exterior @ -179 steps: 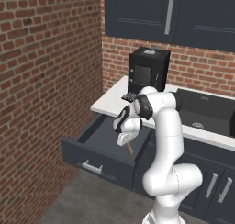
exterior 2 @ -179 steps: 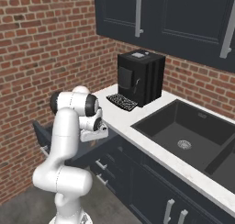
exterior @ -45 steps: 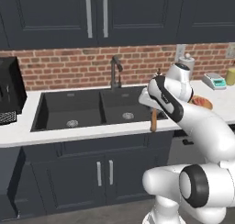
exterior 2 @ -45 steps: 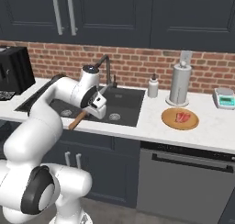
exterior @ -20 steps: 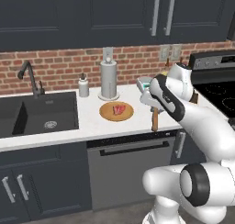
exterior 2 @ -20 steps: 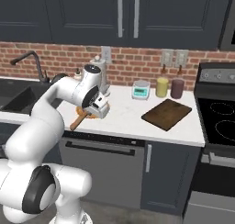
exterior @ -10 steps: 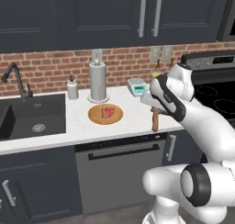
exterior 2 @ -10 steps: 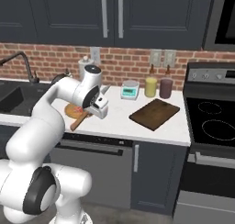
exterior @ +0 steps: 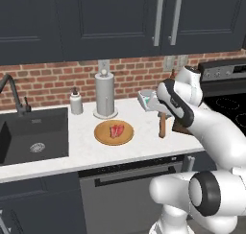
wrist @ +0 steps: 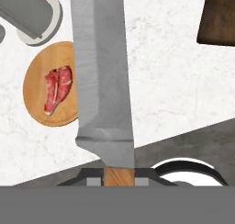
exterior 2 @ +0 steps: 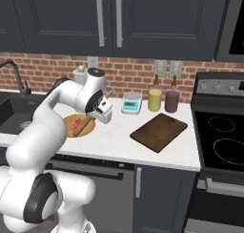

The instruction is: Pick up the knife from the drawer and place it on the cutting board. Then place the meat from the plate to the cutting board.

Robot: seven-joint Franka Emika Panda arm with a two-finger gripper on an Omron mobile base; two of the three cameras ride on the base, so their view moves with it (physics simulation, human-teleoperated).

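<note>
The knife (wrist: pixel 103 81) is clamped by its orange-brown handle in the gripper (wrist: pixel 118 176), the grey blade running straight up the middle of the hand view, above the white table (wrist: pixel 170 90). In the left base view the knife (exterior: pixel 163 125) hangs from the gripper (exterior: pixel 162 114) over the table (exterior: pixel 86 151), handle downward. The meat (exterior: pixel 116 130) lies on the round wooden plate (exterior: pixel 102 137), off to the left of the gripper and apart from it; in the hand view the blade covers the plate's (wrist: pixel 43 113) right edge, beside the meat (wrist: pixel 57 89). The cutting board (exterior 2: pixel 159 131) sits well to the gripper's right in the right base view, near the stove (exterior 2: pixel 221 146); in the hand view just a corner of the cutting board (wrist: pixel 218 16) shows. No writing can be read on the small scale (exterior 2: pixel 130 103) or the two bottles (exterior 2: pixel 155 99). The gripper's fingertips show on either side of the handle.
</note>
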